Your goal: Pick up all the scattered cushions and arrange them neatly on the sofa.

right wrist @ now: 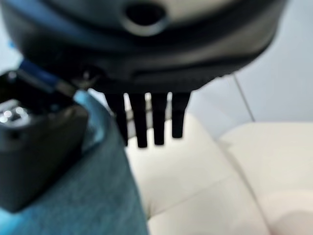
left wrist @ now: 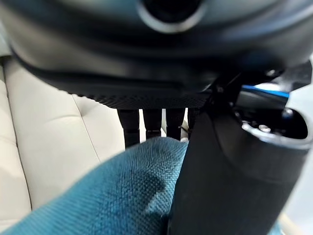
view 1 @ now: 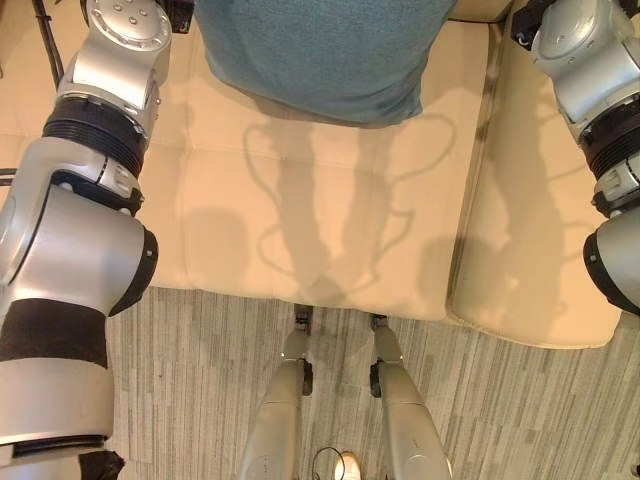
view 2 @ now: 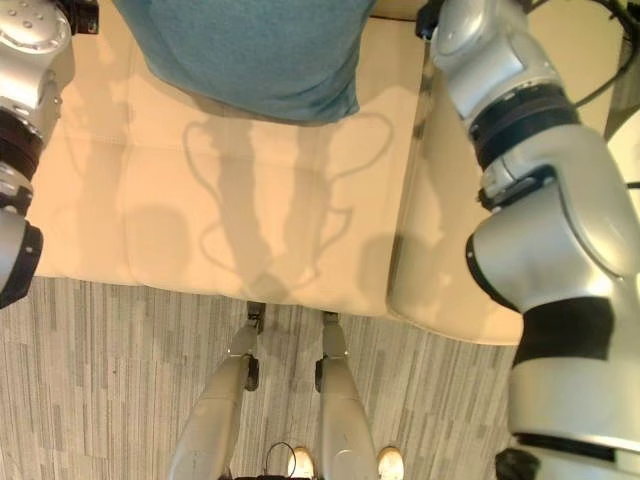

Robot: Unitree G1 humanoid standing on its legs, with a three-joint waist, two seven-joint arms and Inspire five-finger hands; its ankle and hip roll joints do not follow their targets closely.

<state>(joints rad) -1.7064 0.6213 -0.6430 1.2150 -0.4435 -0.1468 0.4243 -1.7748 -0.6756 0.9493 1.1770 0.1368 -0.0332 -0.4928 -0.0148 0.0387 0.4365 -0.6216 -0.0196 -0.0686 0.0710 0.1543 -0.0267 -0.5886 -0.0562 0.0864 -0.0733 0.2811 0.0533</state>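
A teal cushion [view 1: 320, 55] hangs at the top of the eye views, over the seat of a cream sofa [view 1: 300, 220], between my two arms. In the left wrist view my left hand [left wrist: 220, 171] is against the cushion [left wrist: 112, 196]: its straight fingers [left wrist: 152, 122] run down behind the fabric's edge and the thumb lies in front of it. In the right wrist view my right hand [right wrist: 44, 142] has its thumb side on the cushion [right wrist: 83, 196], while the straight fingers [right wrist: 146, 117] point out over the sofa beside it.
The sofa seat [view 2: 130, 200] spreads under the cushion, with a second cream seat section [view 1: 530, 250] to the right across a seam. Grey striped carpet [view 1: 180, 380] runs along the sofa's front edge.
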